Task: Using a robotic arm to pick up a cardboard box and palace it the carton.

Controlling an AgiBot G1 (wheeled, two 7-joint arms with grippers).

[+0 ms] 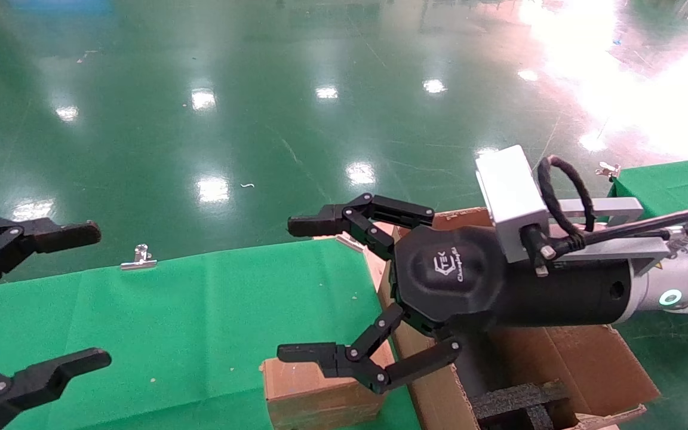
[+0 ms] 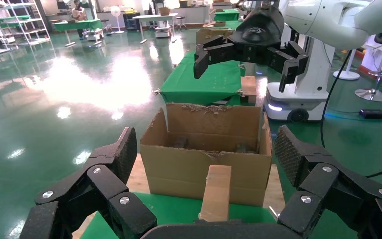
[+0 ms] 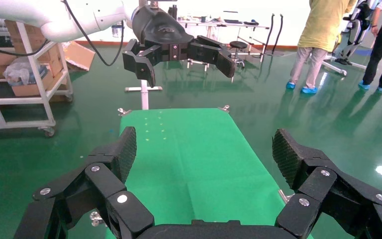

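Carton [image 1: 583,364] sits off the green table's [image 1: 189,316] right end, flaps ragged, black foam [image 1: 517,400] inside, no box in it. Cardboard box [image 1: 314,394] lies on the table's near edge, just beside the carton. Right gripper [image 1: 314,286] hovers over the box, fingers spread, holding nothing. Left gripper [image 1: 51,298] hangs released at the table's left.

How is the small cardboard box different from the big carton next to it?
The cardboard box is far smaller than the carton. The cardboard box is closed, while the carton is open on top, its flaps torn and ragged, with black foam inserts inside. The cardboard box rests on the green cloth; the carton stands beside the cloth's edge. Both are plain brown cardboard, and the open right gripper hovers over their meeting edge.
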